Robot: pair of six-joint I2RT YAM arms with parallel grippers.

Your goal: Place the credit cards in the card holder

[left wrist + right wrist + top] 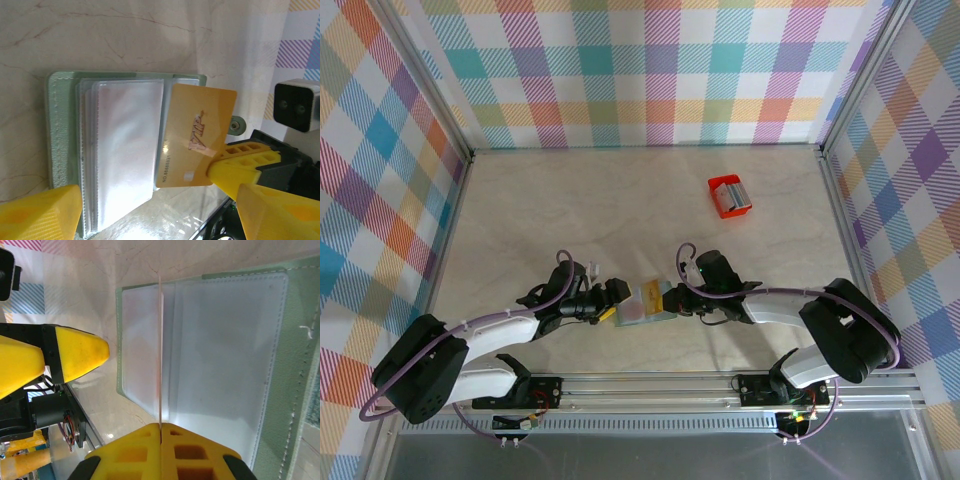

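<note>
Right hand [160, 432] pinches gold card [200, 135] edge-on over open holder [60, 150], apparently not yet slotted. Left hand [610, 302] open, holder's 9 o'clock. Insertion left.

Bright, even light; glare whitens clear sleeves [127, 150] in the card holder [60, 125].
</note>
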